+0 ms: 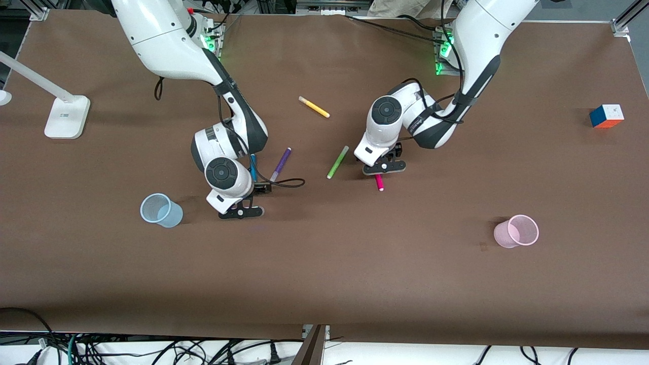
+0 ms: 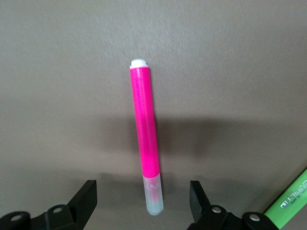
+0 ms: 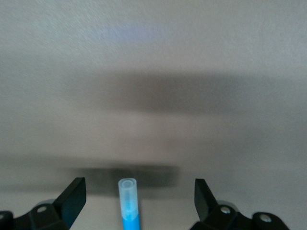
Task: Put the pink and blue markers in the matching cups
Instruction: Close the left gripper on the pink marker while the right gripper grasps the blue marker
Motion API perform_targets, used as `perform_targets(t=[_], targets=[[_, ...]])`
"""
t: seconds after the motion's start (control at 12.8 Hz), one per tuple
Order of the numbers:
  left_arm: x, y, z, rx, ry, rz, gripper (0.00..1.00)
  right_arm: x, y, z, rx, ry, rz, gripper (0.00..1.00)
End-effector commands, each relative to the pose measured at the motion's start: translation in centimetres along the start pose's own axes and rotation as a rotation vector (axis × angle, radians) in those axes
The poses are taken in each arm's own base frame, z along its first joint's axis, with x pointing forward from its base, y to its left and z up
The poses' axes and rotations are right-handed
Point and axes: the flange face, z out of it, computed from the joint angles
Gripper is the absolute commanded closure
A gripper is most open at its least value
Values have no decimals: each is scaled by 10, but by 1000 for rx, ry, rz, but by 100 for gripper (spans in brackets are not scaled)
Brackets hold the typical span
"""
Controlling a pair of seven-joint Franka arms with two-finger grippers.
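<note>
So both cups (image 1: pixel 161 210) are sitting empty while open claws, left (image 2: pixel 143 197) and right (image 3: pixel 139 196), are straddling the pink marker (image 2: pixel 146 139) and blue marker (image 3: pixel 128 203) on the desk (image 1: pixel 324 274), cups toward 4 and 9 o'clock.

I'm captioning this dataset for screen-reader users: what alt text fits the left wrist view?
A pink marker lies on the brown table, its pale cap end between the open fingers of the left gripper. A green marker shows at the picture's corner.

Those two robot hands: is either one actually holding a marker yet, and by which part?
Neither. The left gripper stands open around the pink marker near its pale cap; the right gripper stands open around the blue marker.
</note>
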Motion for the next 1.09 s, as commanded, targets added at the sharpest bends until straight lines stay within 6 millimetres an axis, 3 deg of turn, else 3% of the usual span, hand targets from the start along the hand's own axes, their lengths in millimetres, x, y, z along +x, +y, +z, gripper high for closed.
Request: perform_targets(t=[0.0, 0.31, 0.55, 0.7, 0.94, 1.01], targets=[[0, 6, 2, 1, -6, -14, 32, -11, 2, 2, 3, -10, 8, 0], [-8, 12, 7, 5, -15, -40, 82, -15, -5, 0, 6, -18, -4, 0], [-12, 15, 12, 11, -21, -39, 98, -15, -6, -1, 8, -17, -5, 2], [-7, 10, 5, 34, -22, -48, 100, -15, -6, -1, 7, -17, -8, 30], [13, 5, -30, 138, -31, -64, 100, -14, -6, -1, 8, -14, -8, 74], [21, 4, -42, 171, -41, -77, 100, -14, -6, -1, 8, -13, -8, 82]])
